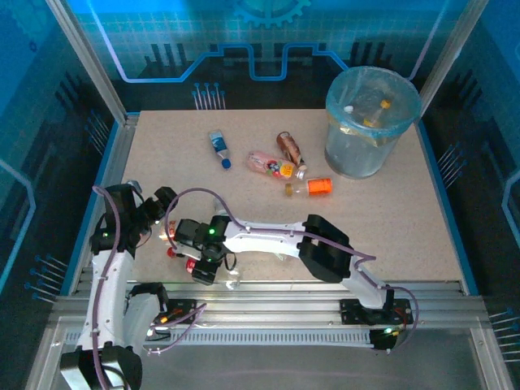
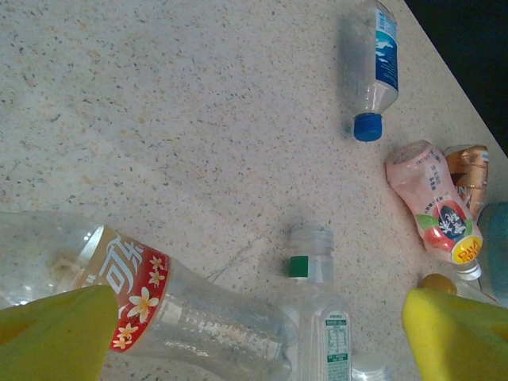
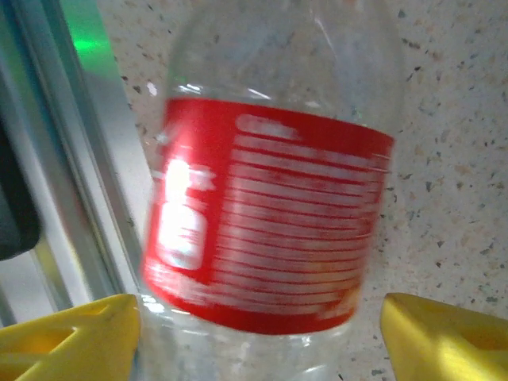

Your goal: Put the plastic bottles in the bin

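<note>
The bin [image 1: 331, 101], translucent with a pale blue liner, stands at the far right with bottles inside. Four plastic bottles lie mid-table: blue-labelled [image 1: 219, 148], pink [image 1: 272, 165], brown [image 1: 290, 149] and orange-labelled [image 1: 315, 186]. My right gripper [image 3: 258, 341] is open astride a red-labelled bottle [image 3: 270, 214] by the near rail; its left finger [image 3: 71, 337] is close to the bottle, with a gap at the right finger [image 3: 444, 337]. My left gripper [image 2: 254, 341] is open above a red flower-labelled bottle [image 2: 135, 302] and a clear green-labelled bottle [image 2: 317, 317], holding nothing.
The two grippers [image 1: 162, 213] [image 1: 197, 262] work close together at the near left. A metal rail [image 3: 63, 159] runs right beside the red-labelled bottle. The table's right edge [image 2: 460, 71] lies just past the blue-labelled bottle [image 2: 373, 71] in the left wrist view.
</note>
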